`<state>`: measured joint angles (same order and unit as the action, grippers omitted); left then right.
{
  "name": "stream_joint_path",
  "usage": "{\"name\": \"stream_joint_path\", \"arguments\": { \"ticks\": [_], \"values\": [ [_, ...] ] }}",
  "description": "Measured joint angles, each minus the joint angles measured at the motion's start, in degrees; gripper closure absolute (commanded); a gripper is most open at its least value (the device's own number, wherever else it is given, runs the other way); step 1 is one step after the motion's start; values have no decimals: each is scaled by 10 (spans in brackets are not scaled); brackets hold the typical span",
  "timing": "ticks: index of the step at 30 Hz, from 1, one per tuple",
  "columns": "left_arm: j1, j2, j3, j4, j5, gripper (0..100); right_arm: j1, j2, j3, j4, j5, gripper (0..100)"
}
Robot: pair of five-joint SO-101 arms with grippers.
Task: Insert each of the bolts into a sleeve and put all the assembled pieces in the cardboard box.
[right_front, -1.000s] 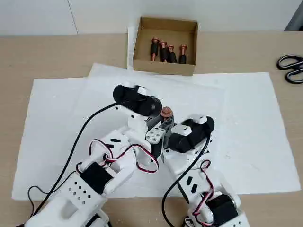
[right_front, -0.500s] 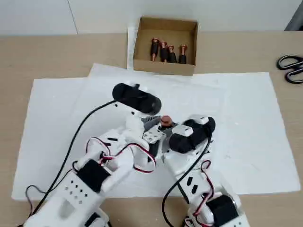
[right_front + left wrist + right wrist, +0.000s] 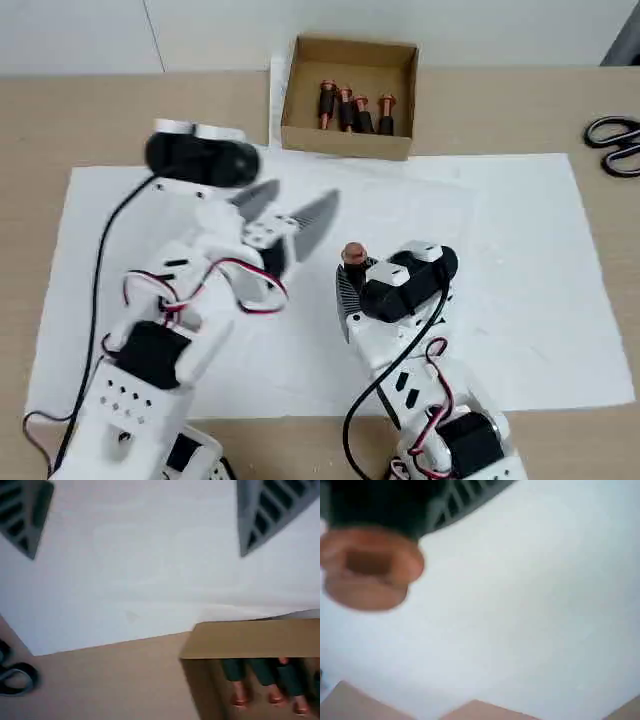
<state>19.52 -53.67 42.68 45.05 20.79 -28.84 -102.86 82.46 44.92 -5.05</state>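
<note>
The held piece (image 3: 352,254), a copper-headed bolt seated in what looks like a dark sleeve, stands head up in your right hand (image 3: 349,272). That hand is closed around its lower part. It is raised over the white paper (image 3: 520,250), near the middle of the sheet and well short of the cardboard box (image 3: 345,142). In the right wrist view the copper head (image 3: 367,572) sits close to the lens with dark material behind it. I judge the piece is kept upright so the bolt stays seated while you carry it.

Your left hand (image 3: 307,190) is spread wide with nothing between its fingers (image 3: 270,515). It sits apart from the held piece, to the left of it, angled toward the box. That reads as the helper arm standing clear so the right arm has a free path.

The box rests on the tabletop (image 3: 100,110) at the far edge of the paper, open side up so that pieces can be dropped in from above. The assembled pieces (image 3: 355,108) inside lie side by side with their copper heads toward the far side.

The count is four pieces in the box, one in the right hand, one box and two arms. One pair of scissors (image 3: 615,140) lies at the tabletop's edge, well apart from the work.
</note>
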Motion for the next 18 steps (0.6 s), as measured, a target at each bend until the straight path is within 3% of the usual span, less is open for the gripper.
{"name": "stream_joint_path", "arguments": {
  "ticks": [5, 9, 18],
  "values": [
    [-84, 0, 10, 57, 0, 750, 49, 33, -1, 13, 0, 995],
    [-97, 0, 84, 65, -3, 750, 127, 138, -36, 22, 0, 995],
    [-99, 0, 263, -80, 0, 750, 170, 620, -466, -1, 0, 995]
  ]
}}
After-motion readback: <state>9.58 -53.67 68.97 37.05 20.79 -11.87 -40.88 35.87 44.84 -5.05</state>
